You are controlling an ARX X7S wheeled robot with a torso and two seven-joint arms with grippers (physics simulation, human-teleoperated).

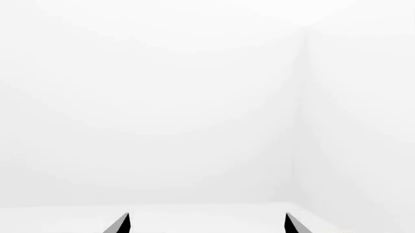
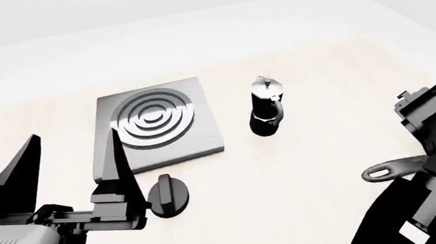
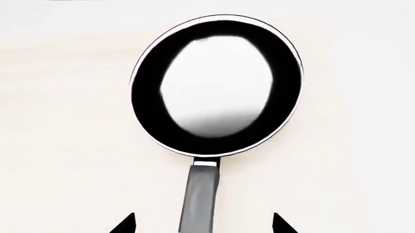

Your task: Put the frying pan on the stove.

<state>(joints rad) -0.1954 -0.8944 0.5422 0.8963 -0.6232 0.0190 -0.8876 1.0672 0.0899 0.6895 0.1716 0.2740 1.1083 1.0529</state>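
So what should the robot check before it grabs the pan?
1. Right end effector open: ok, both tips spread apart.
2. Handle between the tips: ok, the pan handle runs between them.
3. Handle gripped: not ok, nothing is closed on it yet.
4. Stove free on top: ok, nothing sits on its rings.
5. Coffee pot off the stove: ok, it stands beside it, apart.
6. Left end effector out of the way: cannot tell, it sits close in front of the stove.
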